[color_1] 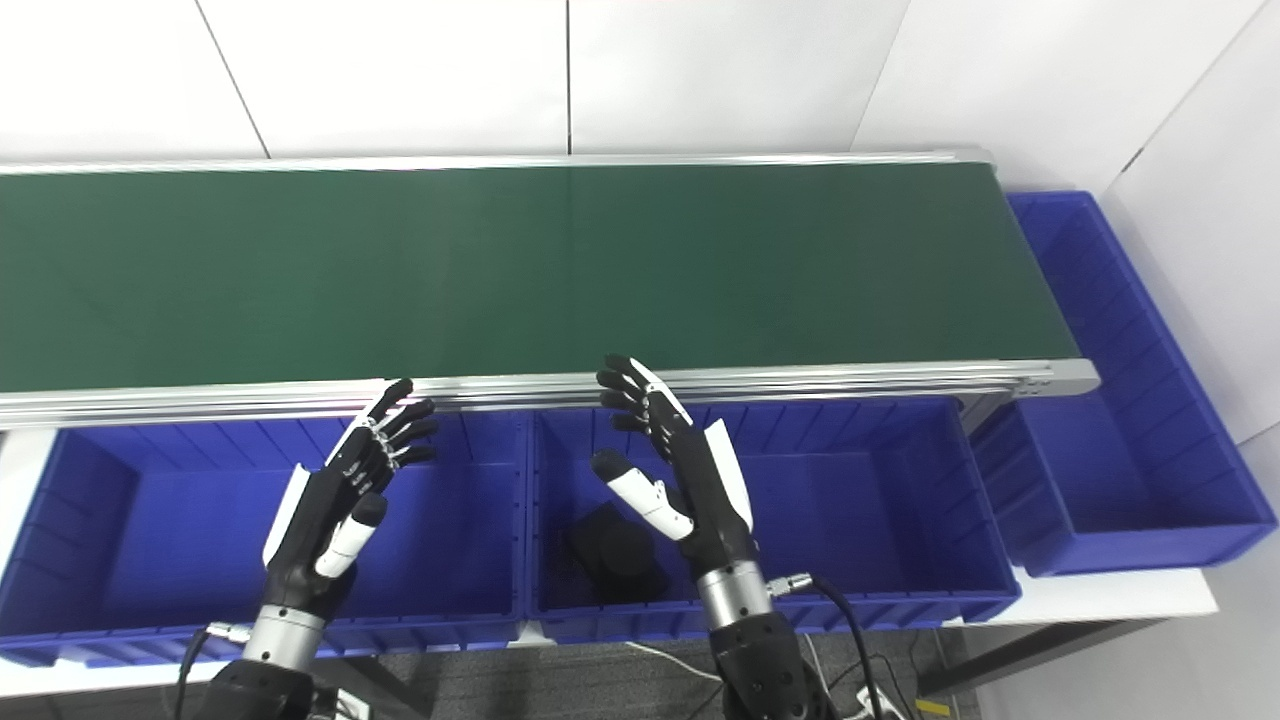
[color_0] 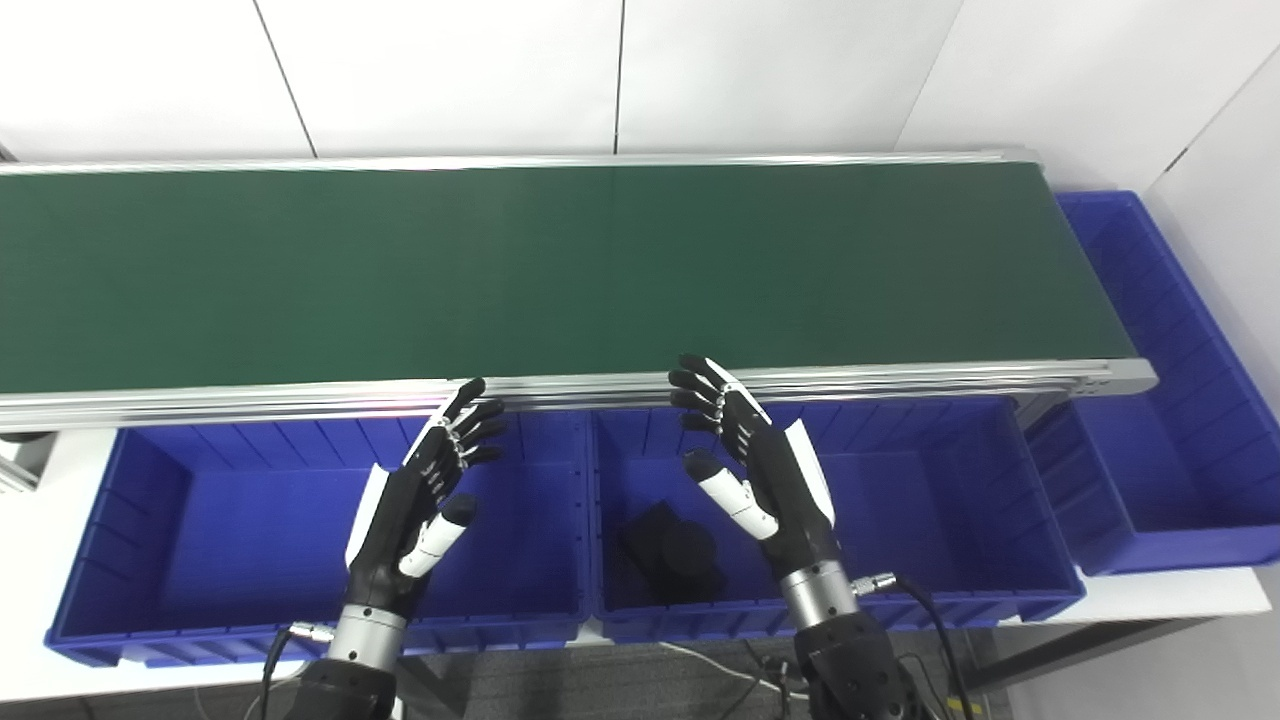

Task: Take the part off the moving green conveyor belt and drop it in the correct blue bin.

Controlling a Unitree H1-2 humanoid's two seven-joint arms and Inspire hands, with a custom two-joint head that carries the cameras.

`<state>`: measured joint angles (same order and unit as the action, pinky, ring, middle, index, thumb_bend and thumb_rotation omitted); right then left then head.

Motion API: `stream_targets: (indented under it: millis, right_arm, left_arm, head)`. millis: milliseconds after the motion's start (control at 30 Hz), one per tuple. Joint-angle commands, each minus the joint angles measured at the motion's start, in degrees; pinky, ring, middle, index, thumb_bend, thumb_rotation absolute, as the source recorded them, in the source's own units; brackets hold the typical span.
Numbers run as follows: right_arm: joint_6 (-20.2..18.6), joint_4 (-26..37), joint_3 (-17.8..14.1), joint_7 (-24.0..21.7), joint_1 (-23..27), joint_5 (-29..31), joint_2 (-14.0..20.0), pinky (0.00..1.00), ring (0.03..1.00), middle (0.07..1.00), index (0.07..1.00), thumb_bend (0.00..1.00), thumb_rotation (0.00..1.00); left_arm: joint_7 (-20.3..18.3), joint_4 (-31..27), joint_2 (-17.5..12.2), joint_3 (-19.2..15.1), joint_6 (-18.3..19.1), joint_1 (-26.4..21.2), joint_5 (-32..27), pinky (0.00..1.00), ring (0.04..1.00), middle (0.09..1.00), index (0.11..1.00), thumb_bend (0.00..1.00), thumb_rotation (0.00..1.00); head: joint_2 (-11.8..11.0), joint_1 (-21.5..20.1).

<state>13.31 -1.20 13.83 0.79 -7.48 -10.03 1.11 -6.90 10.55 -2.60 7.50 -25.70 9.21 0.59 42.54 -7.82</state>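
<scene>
- Both hands are up in front of the robot, palms turned toward each other, fingers spread and holding nothing.
- Left hand (color_0: 425, 500) hangs over the left bin (color_0: 140, 560), its fingertips reaching up to the near rail (color_0: 250, 398) of the belt.
- Right hand (color_0: 755, 460) hangs over the middle bin (color_0: 950, 520), toward that bin's left side, with its fingertips also level with the rail.
- Neither hand touches a bin or the belt, as far as I can see.
- Green belt (color_0: 560, 270) runs left to right across the scene; its surface shows bare green from end to end.
- Dark parts (color_0: 675, 555) lie on the floor of the middle bin, near its front left corner, just below and left of the right hand. They look black and rounded; I cannot tell how many there are or their exact shape.
- Left bin shows only its blue floor.
- A third bin (color_0: 1180, 430) sits at the belt's right end, turned lengthwise away from the robot, partly under the belt's end.
- All three bins rest on a white bench (color_0: 1180, 590).
- Black cables (color_0: 925, 600) trail from the right wrist, and another from the left wrist.
</scene>
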Motion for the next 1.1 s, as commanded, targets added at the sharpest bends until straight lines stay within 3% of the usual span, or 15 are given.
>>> stream_targets:
  millis: [0,233,1067]
  right_arm:
    - [4.2,-0.7,-0.3,-0.1,0.9,-0.5,0.3,0.77,0.814,0.838,0.88,0.77,0.81]
    - [6.2,-3.9,-0.8,0.0,1.7,-0.3,0.6,0.77,0.808,0.83,0.877,0.77,0.79]
    - [7.9,-4.2,-0.7,-0.2,0.9,-0.4,0.5,0.76,0.788,0.814,0.866,0.76,0.76]
  left_arm:
    - [0.7,-1.4,0.5,0.2,-1.2,-0.3,0.6,0.76,0.825,0.86,0.924,0.88,0.85]
    - [1.5,-1.8,0.5,0.4,-1.2,0.0,0.9,0.76,0.828,0.859,0.922,0.89,0.85]
    - [1.3,-5.1,-0.3,0.6,-1.2,1.3,0.7,0.77,0.834,0.877,0.93,0.92,0.86]
  head:
    - [0.0,0.1]
    - [-0.1,0.3]
    - [-0.2,0.9]
